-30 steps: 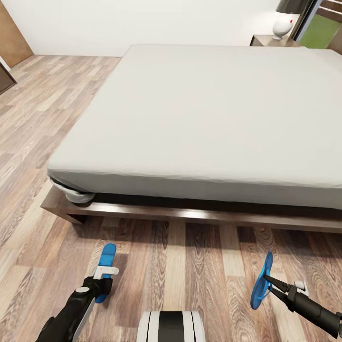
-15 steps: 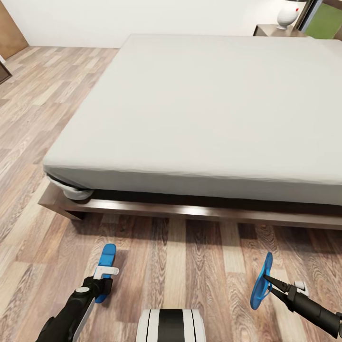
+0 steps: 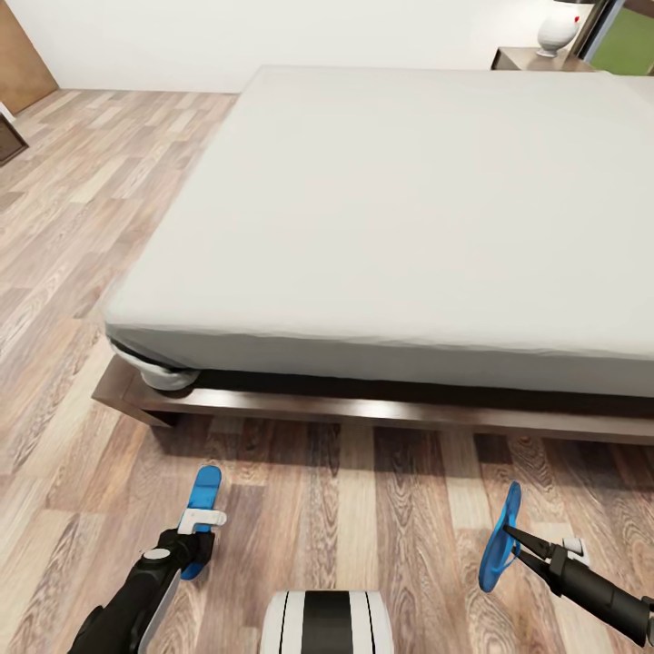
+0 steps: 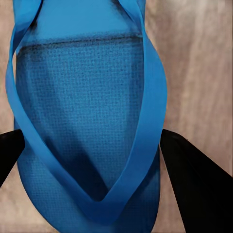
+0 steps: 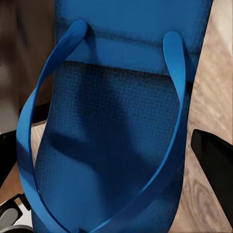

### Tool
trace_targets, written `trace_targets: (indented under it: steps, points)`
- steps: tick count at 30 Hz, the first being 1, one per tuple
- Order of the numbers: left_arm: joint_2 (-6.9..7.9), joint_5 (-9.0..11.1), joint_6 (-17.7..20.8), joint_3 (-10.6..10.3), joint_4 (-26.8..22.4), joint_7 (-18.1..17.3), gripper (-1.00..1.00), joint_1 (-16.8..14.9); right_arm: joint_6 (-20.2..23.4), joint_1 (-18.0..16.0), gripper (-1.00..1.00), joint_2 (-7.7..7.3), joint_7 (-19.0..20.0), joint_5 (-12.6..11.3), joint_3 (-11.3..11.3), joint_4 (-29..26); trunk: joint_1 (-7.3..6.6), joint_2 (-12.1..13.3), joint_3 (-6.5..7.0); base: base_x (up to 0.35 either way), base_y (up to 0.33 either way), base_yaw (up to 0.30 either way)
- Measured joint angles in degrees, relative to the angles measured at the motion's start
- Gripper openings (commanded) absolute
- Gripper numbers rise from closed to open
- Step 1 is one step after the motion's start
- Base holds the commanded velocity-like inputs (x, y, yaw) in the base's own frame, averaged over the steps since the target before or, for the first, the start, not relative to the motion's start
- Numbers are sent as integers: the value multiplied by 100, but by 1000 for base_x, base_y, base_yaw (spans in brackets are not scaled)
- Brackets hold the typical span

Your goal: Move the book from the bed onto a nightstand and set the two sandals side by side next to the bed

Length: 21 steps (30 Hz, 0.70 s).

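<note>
Two bright blue flat flip-flop sandals are off the floor, one per arm. Head view: left end effector pinches the left-hand sandal with the sole about level, heel pointing at the bed; right end effector pinches the right-hand sandal on edge, sole near vertical. Both hang over the wood-plank floor just short of the large low bed with its dark brown frame and off-white mattress, well apart from each other. My read: carry pose, staged along the bed's side so they can go down side by side; the right one likely needs rotating flat first. The mattress shown carries no book, but its right part is cut by the frame edge. A low dark nightstand sits at the far corner, a white lamp base on it, the lamp cut off above. Left wrist view: sandal strap and textured footbed up close, dark fingers pressed against both edges of the sole. Right wrist view: same picture, a dark finger at the sole's edge, the other barely visible at the frame border; exact contact is hard to make out.
</note>
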Motion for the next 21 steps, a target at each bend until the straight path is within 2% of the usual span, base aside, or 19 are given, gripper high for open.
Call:
trace_targets:
  steps: [10, 21]
  points:
    - [-4, -7, -3, -10, 2, 1, -100, 0, 0, -1, -100, -5, 2, 1, -2, -1, 2, 0, 0, 27, 35, 0]
    - [-6, -7, -3, -23, 2, 1, -100, 0, -1, 0, -100, -6, 12, -2, -4, 0, 30, -14, -243, 0, 0, 0]
